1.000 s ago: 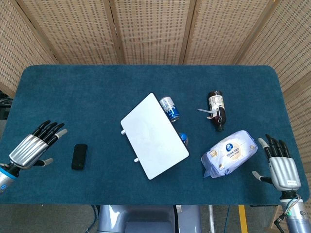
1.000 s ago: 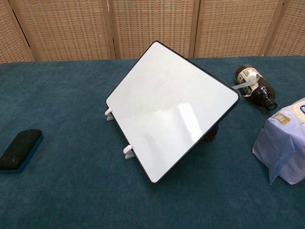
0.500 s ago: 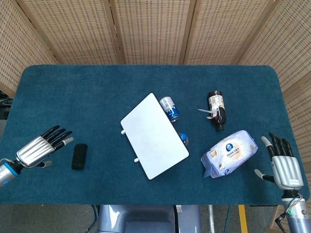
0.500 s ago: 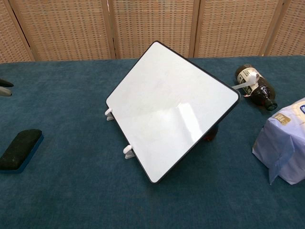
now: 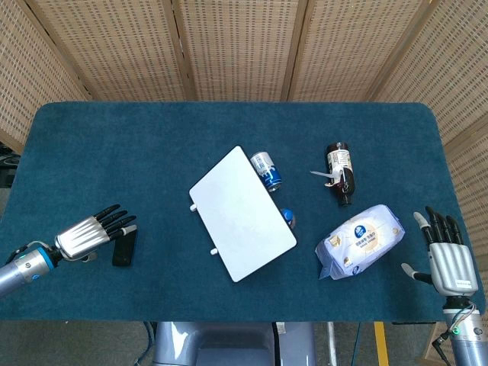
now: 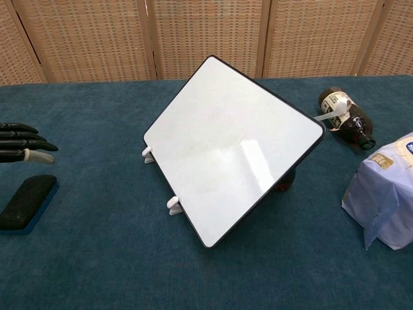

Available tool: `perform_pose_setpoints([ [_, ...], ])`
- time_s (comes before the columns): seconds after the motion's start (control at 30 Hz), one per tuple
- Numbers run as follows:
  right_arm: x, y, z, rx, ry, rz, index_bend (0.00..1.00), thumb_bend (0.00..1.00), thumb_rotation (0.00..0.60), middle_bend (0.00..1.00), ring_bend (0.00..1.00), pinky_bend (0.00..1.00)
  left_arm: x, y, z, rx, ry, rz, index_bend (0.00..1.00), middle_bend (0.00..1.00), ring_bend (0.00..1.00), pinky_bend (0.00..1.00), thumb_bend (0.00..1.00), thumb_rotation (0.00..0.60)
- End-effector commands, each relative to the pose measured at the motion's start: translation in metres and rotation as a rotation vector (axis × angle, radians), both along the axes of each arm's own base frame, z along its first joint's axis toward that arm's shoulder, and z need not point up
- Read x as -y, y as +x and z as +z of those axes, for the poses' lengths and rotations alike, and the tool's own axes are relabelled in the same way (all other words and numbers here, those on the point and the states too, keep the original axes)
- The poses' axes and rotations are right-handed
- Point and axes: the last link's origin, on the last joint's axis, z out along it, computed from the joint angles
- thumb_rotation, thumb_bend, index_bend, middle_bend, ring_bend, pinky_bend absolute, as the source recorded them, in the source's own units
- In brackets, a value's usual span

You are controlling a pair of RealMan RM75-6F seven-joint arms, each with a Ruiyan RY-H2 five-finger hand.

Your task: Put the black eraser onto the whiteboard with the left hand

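Note:
The black eraser (image 5: 125,245) (image 6: 27,203) lies flat on the blue table cloth at the left, left of the whiteboard (image 5: 241,213) (image 6: 231,146). The whiteboard lies tilted in the table's middle, propped on things under its right side. My left hand (image 5: 93,232) (image 6: 19,146) is open with fingers stretched out, its fingertips reaching over the eraser's far end; it holds nothing. My right hand (image 5: 447,256) is open near the front right table corner, empty, and shows only in the head view.
A blue can (image 5: 266,170) and a blue cap (image 5: 287,217) peek out beside the whiteboard. A dark bottle (image 5: 340,173) (image 6: 344,118) lies at the right, with a wipes pack (image 5: 360,240) (image 6: 383,197) in front of it.
My left hand has moved down toward the table, its fingertips now at the eraser's far end. The right hand slid slightly right and toward the back edge.

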Motion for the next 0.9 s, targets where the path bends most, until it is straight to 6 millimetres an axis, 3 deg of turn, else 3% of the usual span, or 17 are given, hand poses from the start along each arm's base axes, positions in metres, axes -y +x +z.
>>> perform_pose_setpoints([
  [0.03,0.0,-0.001,0.001,0.002,-0.003,0.001,0.07,0.0,0.6,0.0,0.0,0.0,-0.004,0.003,-0.008,-0.006,-0.015,0.0,0.0,0.0,0.0,0.0,0.08,0.6],
  [0.9,0.0,-0.002,0.006,0.023,-0.032,0.012,0.07,0.0,0.6,0.0,0.0,0.0,-0.01,0.012,-0.027,-0.038,-0.059,0.036,0.0,0.0,0.0,0.0,0.1,0.6],
])
